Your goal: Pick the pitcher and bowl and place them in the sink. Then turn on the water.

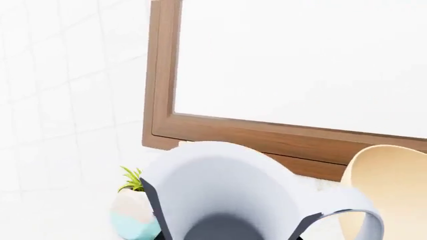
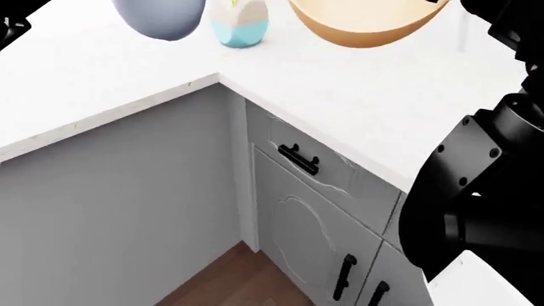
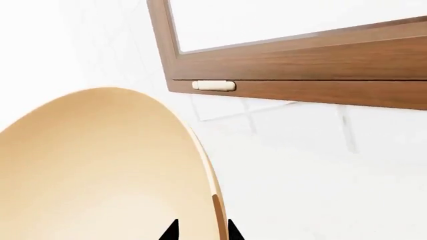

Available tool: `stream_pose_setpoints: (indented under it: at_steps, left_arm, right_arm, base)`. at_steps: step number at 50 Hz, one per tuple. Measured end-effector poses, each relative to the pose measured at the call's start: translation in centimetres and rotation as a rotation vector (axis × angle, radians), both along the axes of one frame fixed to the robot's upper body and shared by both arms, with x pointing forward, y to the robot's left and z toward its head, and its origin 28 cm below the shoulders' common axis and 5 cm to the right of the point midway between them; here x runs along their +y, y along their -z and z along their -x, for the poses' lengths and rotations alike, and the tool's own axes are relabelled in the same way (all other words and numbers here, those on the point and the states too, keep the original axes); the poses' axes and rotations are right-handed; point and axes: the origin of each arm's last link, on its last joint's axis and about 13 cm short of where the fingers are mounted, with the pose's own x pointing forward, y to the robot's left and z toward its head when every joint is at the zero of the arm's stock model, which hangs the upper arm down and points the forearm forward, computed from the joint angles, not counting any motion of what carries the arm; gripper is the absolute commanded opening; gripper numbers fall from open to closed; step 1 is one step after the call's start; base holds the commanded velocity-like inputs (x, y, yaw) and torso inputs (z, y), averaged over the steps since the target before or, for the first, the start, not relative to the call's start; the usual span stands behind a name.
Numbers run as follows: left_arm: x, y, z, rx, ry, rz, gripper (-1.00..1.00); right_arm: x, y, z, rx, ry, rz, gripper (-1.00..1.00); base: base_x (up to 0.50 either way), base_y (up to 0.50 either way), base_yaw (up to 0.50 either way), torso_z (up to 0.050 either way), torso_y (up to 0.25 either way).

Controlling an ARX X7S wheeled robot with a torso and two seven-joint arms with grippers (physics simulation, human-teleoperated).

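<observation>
Both end effectors are holding loads above the counter (image 2: 365, 102): left end effector (image 1: 230, 222) is gripping the pitcher (image 1: 227, 190), mouth facing its wrist camera, right end effector (image 3: 200, 231) is pinching the bowl (image 3: 100, 170) rim, while only the head view is showing both undersides hanging clear.

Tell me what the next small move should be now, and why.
Probably carry both toward the sink, which no view shows yet. The left gripper straddles the pitcher body and the right gripper straddles the bowl rim; in the head view both appear lifted above the white counter.
</observation>
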Motion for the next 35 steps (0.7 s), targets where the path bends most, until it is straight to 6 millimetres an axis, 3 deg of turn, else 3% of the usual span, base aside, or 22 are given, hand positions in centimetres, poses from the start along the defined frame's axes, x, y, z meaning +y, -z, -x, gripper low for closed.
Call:
stream_pose_setpoints:
  at_steps: [35]
  left_arm:
    - [0.8, 0.1, 1.2, -0.005, -0.073, 0.051, -1.00]
  right_arm:
    - [2.4, 0.7, -0.4, 0.003, -0.069, -0.047, -1.00]
  base:
    - [-0.10, 0.11, -0.50, 0.000, 0.001]
